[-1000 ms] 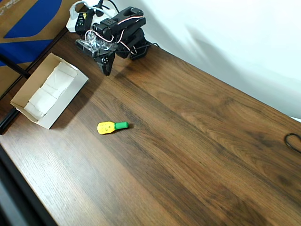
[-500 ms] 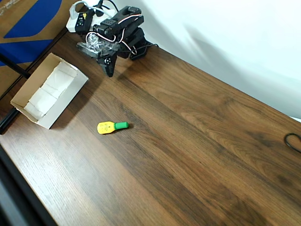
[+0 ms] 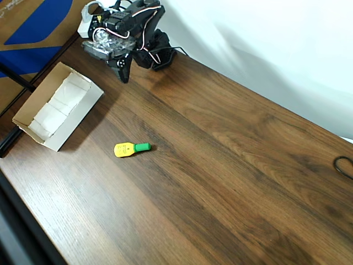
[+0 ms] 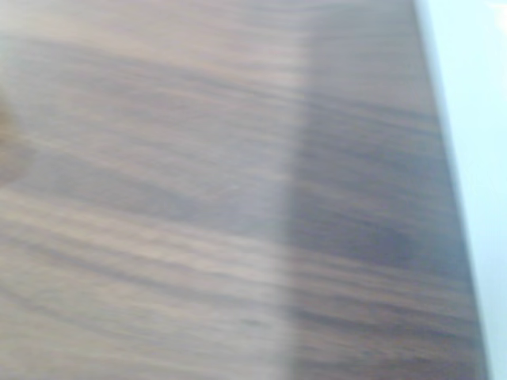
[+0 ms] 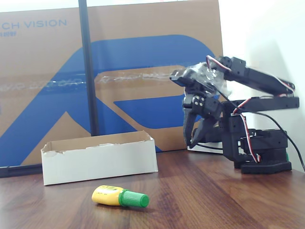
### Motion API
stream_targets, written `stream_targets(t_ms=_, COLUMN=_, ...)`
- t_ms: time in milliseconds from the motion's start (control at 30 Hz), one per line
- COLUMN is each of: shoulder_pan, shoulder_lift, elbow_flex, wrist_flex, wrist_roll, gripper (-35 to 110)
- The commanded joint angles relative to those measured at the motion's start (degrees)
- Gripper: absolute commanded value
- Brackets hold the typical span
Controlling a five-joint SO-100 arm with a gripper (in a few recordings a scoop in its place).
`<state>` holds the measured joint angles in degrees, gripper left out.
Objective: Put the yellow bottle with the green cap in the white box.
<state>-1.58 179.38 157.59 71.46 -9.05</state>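
Observation:
The yellow bottle with the green cap [image 3: 131, 149] lies on its side on the wooden table, cap pointing right in the overhead view. In the fixed view the bottle [image 5: 119, 196] lies in front of the white box [image 5: 100, 160]. That open-top box [image 3: 77, 118], lined with white paper padding, stands left of the bottle near the table's left edge. My gripper [image 3: 124, 73] hangs from the folded black arm at the back of the table, fingers pointing down and shut on nothing. It is far from the bottle and to the right of the box, and it hangs above the table in the fixed view [image 5: 189, 138].
A large brown-and-blue cardboard sheet [image 5: 143, 71] and a black pole [image 5: 89, 71] stand behind the box. A black cable [image 3: 344, 165] lies at the table's right edge. A white wall [image 3: 276, 49] borders the back. The wrist view is a blur of wood grain.
My gripper has swung up and back, toward the top left of the overhead view. The bottle and the box have not moved.

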Motion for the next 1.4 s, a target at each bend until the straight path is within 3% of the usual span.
stream_targets(t_ms=0, shoulder_pan=-2.11, shoulder_lift=-4.48, elbow_flex=-6.77, wrist_flex=-0.70, wrist_roll=0.26, gripper=0)
stream_targets(t_ms=233, shoulder_pan=-7.82, shoulder_lift=-18.54, elbow_flex=-17.23, wrist_flex=-1.76, wrist_roll=0.79, gripper=0)
stream_targets(t_ms=467, shoulder_pan=-12.48, shoulder_lift=-28.21, elbow_flex=-19.16, wrist_flex=-9.05, wrist_roll=-2.99, gripper=0)
stream_targets(t_ms=700, shoulder_pan=-22.68, shoulder_lift=-37.62, elbow_flex=-24.26, wrist_flex=-10.02, wrist_roll=-2.72, gripper=0)
stream_targets(t_ms=1367, shoulder_pan=-31.03, shoulder_lift=-45.09, elbow_flex=-27.25, wrist_flex=-12.66, wrist_roll=-0.62, gripper=0)
